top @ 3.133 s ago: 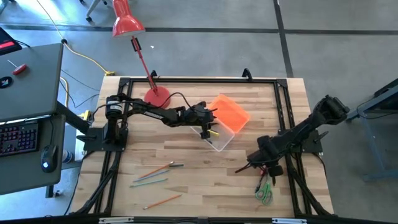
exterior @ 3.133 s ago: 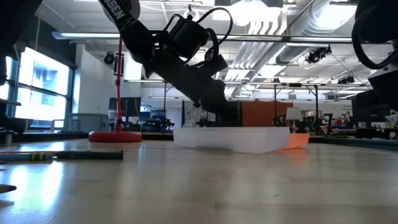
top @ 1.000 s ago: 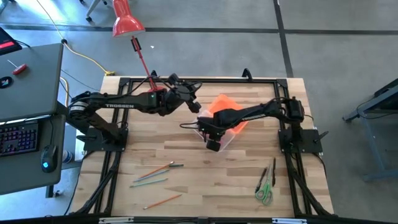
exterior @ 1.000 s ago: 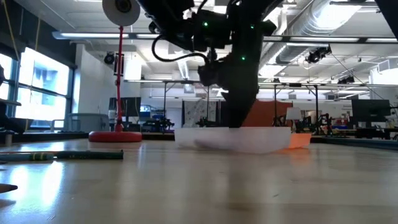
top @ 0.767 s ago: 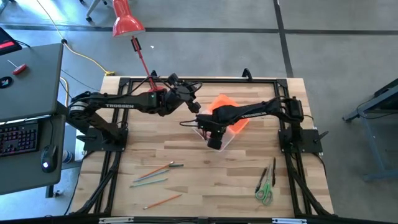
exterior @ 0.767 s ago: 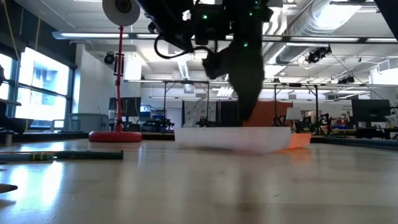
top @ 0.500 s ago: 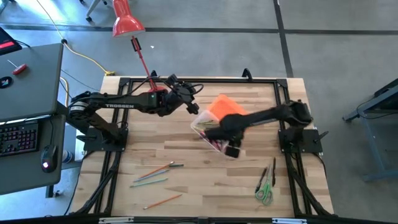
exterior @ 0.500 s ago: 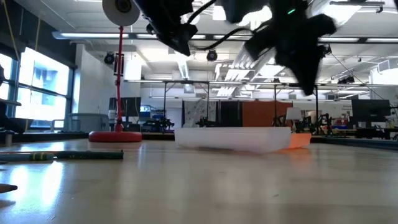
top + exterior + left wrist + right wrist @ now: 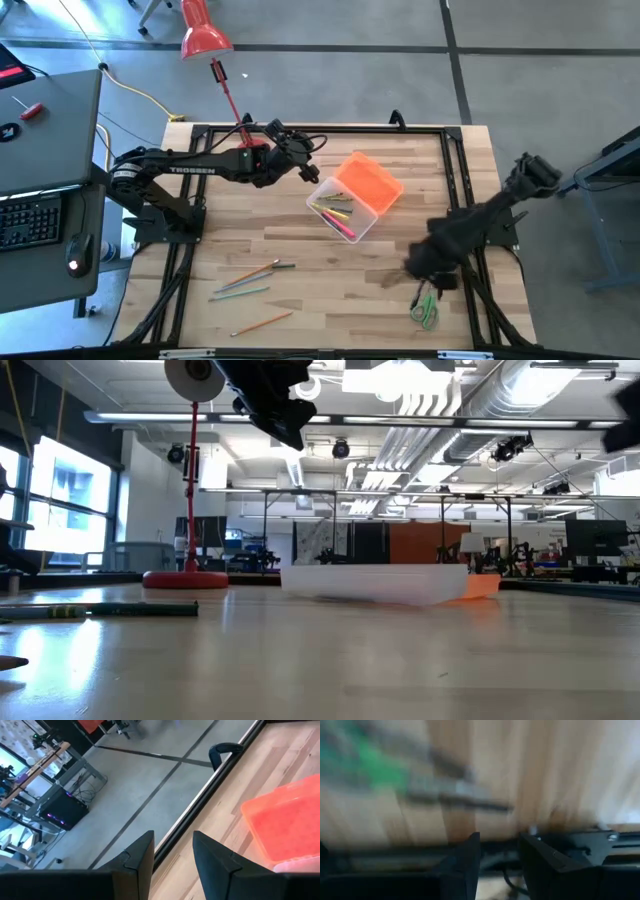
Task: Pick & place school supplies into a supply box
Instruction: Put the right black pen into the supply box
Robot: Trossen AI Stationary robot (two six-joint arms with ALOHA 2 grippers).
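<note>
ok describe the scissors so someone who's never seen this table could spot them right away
Start at the wooden table and go to its front right corner, just below the right arm's tool. The scissors lie flat there, beside the black frame rail. They are the only item with looped green handles; the pencils at front left are thin straight sticks.

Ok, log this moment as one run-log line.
left gripper: open, empty, beside supply box | right gripper: open, empty, above scissors | box: open, pens inside | pencils: on table
</note>
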